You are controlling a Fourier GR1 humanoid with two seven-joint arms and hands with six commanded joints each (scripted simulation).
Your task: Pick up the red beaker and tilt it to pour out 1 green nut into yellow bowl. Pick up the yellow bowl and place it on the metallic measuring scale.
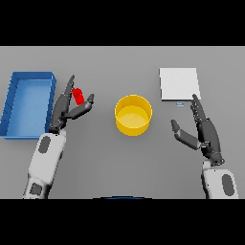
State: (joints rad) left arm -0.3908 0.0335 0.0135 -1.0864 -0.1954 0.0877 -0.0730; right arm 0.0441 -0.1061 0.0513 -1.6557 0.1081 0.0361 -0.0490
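Observation:
The red beaker (78, 96) stands on the table left of centre, partly hidden by my left hand (65, 108). That hand is open, its straight fingers on the beaker's left and its thumb reaching past the right side. The yellow bowl (133, 115) sits in the middle of the table, and I see no nut in it. At the back right lies the metallic measuring scale (179, 83), a flat pale square. My right hand (203, 130) hovers open right of the bowl, just in front of the scale.
A blue open tray (27, 103) lies at the far left, close beside my left hand. The grey table stretches around the bowl.

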